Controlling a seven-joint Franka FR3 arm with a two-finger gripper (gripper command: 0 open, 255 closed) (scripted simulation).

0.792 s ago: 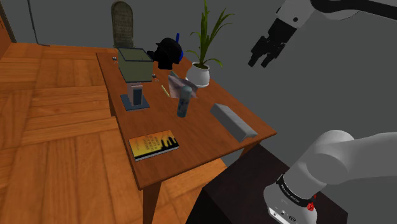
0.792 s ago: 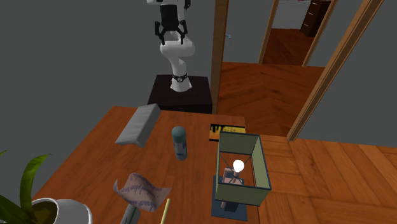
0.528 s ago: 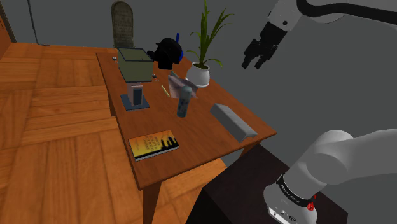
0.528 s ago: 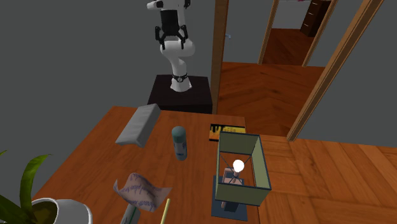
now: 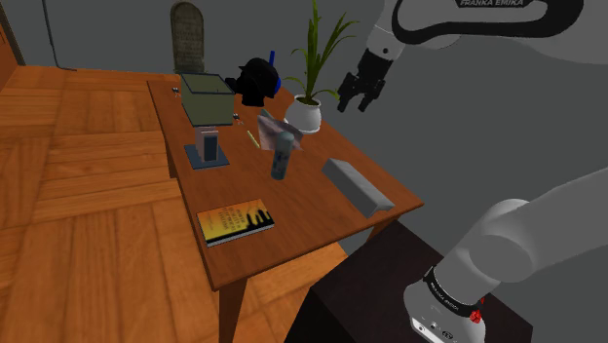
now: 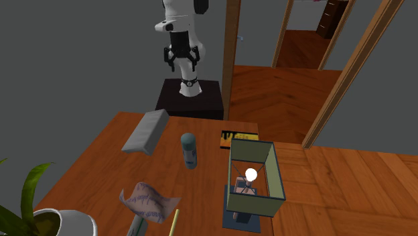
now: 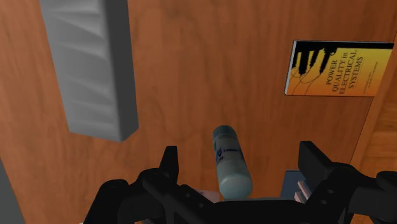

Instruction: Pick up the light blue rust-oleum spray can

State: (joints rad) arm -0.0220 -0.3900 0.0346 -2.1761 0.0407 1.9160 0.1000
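Currently the gripper [image 5: 356,97] hangs high in the air, well above the table [image 5: 304,209], and in the shoulder view I see it beside the leaves of the potted plant [image 5: 308,109]. Fingers stand wide apart, nothing between them in contact, nothing held.

Spray can [image 5: 282,156]: upright near the middle of the tabletop, pale blue-grey body, darker teal cap. From the second exterior view the can [image 6: 189,151] sits between the grey block [image 6: 146,131] and the lit lamp [image 6: 253,178], apart from both. A yellow book [image 6: 234,139] lies flat near the table edge closest to the stand [image 6: 189,98].

Wrist view: the can [image 7: 229,162] lines up in the gap of the open gripper [image 7: 240,158] but lies far below it, untouched. Grey block [image 7: 95,70] to one side of the can, book [image 7: 337,69] to the other; I read "POWER QUALITY" on its cover.

A crumpled printed sheet [image 6: 149,200] rests near the plant pot [image 6: 63,222].
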